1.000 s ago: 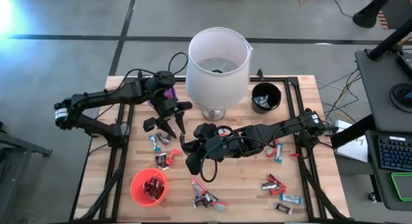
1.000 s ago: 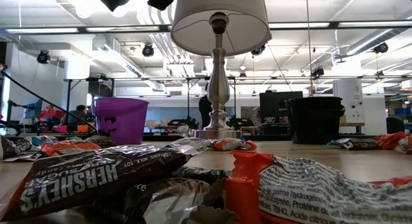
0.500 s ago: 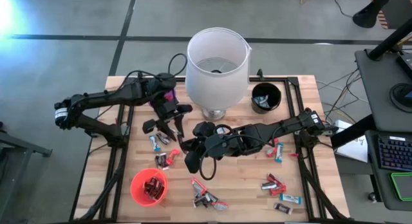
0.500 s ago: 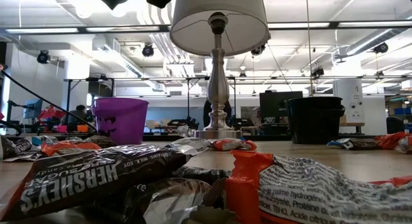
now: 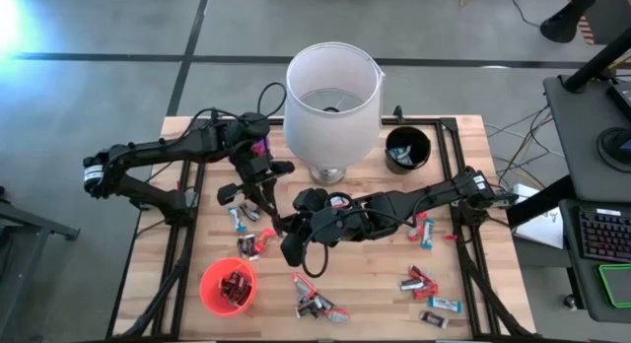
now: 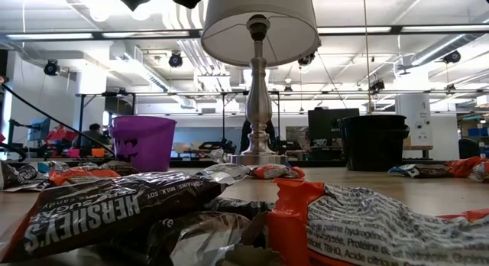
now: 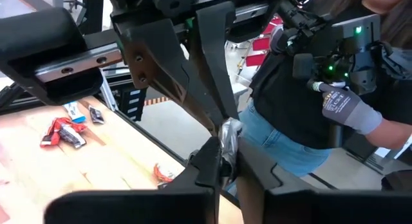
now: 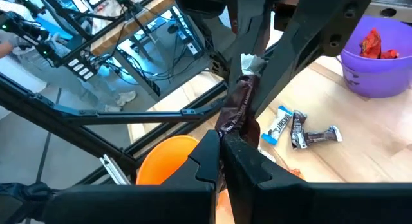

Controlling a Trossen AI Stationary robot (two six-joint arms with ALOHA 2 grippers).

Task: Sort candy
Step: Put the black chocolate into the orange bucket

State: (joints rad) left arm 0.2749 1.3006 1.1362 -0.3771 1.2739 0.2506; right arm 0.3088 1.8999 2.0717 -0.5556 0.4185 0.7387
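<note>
A dark-wrapped candy (image 8: 237,111) is clamped at both ends between the left tool (image 5: 268,207) and the right tool (image 5: 288,228) above mid-table — a handover. Some bars are already in the orange cup (image 5: 228,286) and purple cup (image 8: 380,53); many lie unsorted on the table (image 5: 375,284).

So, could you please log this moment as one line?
left gripper: jaws shut on dark candy bar | right gripper: jaws shut on same bar
</note>
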